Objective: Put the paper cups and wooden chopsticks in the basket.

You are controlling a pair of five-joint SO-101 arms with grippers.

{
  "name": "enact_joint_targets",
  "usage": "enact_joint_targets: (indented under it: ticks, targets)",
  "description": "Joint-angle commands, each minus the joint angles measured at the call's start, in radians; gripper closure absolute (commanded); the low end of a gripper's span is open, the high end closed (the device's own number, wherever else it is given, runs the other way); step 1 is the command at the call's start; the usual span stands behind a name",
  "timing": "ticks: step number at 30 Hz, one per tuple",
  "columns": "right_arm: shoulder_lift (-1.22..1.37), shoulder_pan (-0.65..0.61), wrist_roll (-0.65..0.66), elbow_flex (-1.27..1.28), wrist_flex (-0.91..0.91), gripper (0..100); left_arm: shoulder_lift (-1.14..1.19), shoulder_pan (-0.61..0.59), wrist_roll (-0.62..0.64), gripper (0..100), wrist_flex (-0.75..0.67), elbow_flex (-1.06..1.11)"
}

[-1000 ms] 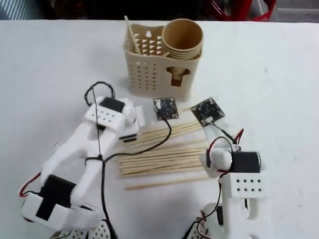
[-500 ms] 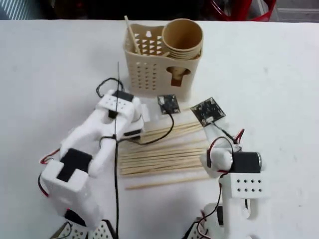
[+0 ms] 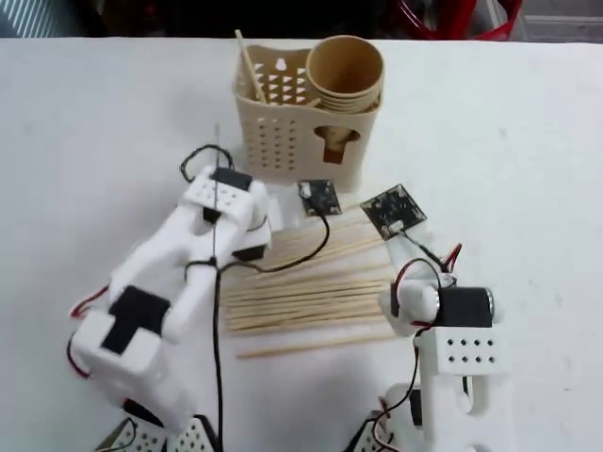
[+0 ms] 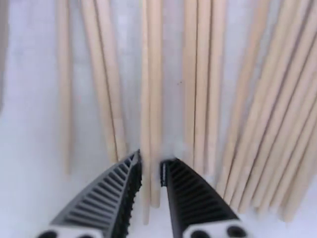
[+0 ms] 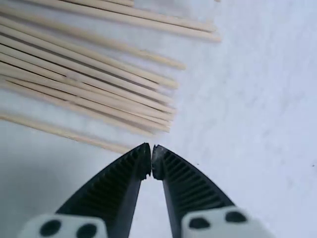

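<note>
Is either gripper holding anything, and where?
Left gripper pinches two chopsticks near their ends, on the table; right gripper is shut, empty.

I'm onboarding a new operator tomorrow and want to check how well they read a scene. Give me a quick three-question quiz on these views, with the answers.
1. True or false: the right claw is shut and holds nothing.
2. Which claw straddles chopsticks?
3. The paper cups are: A) stacked in the basket; B) lying flat; C) held by a claw.

Key: 1 true; 2 the left claw; 3 A.
</note>
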Motion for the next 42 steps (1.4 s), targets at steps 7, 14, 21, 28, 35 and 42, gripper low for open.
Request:
enact_joint_targets:
  ticks: [7, 14, 21, 28, 35, 42]
  targets:
    - [-0.015, 0.007, 0.006, -0.003, -0.016, 98.1, -0.470, 0.007, 0.002, 98, 0.232, -0.032]
    - [-0.015, 0.010, 0.006, -0.003, -0.016, 98.1, -0.677, -0.001, 0.020, 98, 0.272, -0.032]
    - [-0.015, 0.008, 0.006, -0.002, -0.016, 98.1, -0.719, -0.002, 0.196, 98, 0.261, -0.203]
    - [-0.015, 0.008, 0.005, -0.002, -0.016, 98.1, -0.719, -0.002, 0.417, 98, 0.166, -0.391]
    - [-0.015, 0.008, 0.005, -0.002, -0.016, 98.1, -0.621, -0.002, 0.624, 98, -0.091, -0.405]
    - [-0.015, 0.008, 0.005, -0.002, -0.016, 98.1, -0.384, -0.007, 0.845, 98, -0.262, -0.526]
